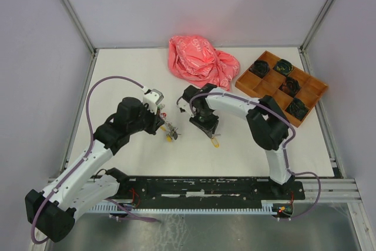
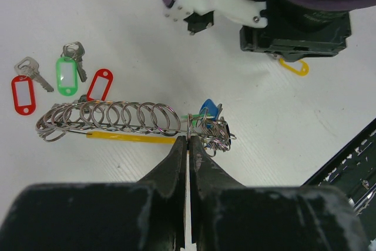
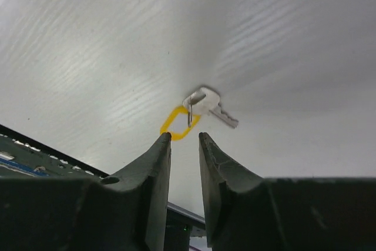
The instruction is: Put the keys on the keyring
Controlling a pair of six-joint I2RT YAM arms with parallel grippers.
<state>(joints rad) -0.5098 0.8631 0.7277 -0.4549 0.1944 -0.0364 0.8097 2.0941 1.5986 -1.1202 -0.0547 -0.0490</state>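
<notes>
The keyring is a thin silver ring, partly yellow, strung with several small loops and a blue tag. My left gripper is shut on its wire and holds it well above the table; in the top view this gripper is at the middle. Loose keys lie beyond the ring: a green-tagged key, a red-tagged key and a red tag. A yellow-tagged key lies on the table just past my right gripper, which is open and empty. It also shows in the top view.
A crumpled pink plastic bag lies at the back middle. An orange compartment tray with several dark objects stands at the back right. The right arm's wrist hangs close behind the keyring.
</notes>
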